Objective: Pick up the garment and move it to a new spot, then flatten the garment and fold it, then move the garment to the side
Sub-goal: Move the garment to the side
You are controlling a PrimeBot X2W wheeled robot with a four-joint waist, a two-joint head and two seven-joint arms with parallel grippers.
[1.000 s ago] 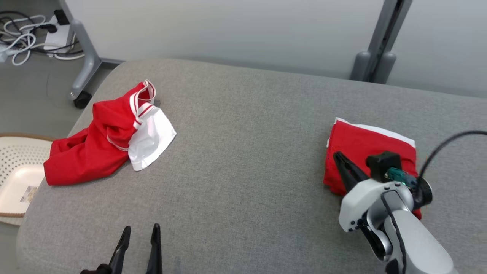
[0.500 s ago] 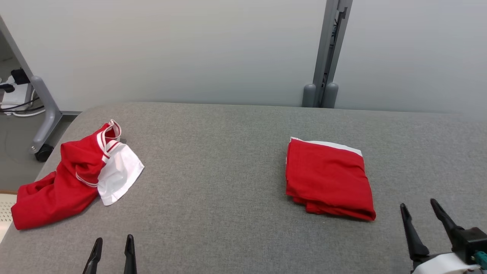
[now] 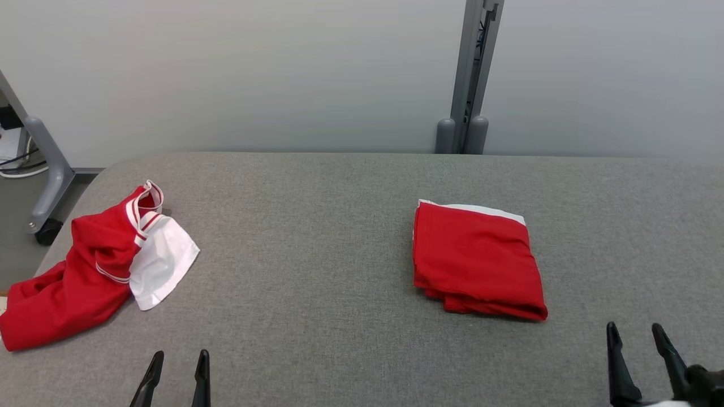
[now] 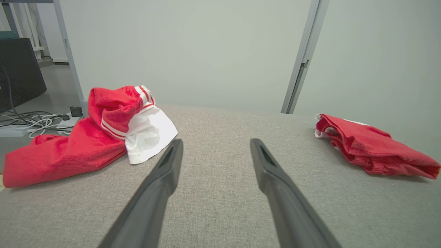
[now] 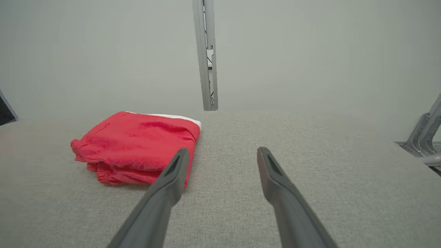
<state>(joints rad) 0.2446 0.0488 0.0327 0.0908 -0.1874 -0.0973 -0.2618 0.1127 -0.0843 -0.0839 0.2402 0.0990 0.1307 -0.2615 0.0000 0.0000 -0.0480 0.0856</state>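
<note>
The folded garment (image 3: 477,260) was seen right of centre on the grey cushion (image 3: 317,226). The left gripper (image 3: 181,355) and right gripper (image 3: 633,327) were held spread, empty, bases cut off. A crumpled garment (image 3: 85,271), possibly shorts, was cropped leftward.

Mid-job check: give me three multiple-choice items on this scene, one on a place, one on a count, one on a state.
1. Where on the grey surface does the folded red garment lie?
A) right of the middle
B) at the left edge
C) hanging off the near edge

2. How many garments lie on the grey surface?
A) one
B) two
C) three

3. On the right gripper, how do the fingers stand?
A) shut on the folded red garment
B) apart, holding nothing
C) shut, holding nothing

Answers:
1 A: it lies on the robot's right, just beyond the right gripper.
2 B: the folded one, plus the crumpled red-and-white garment at the left.
3 B: both fingers stand apart over bare fabric, short of the garment.
</note>
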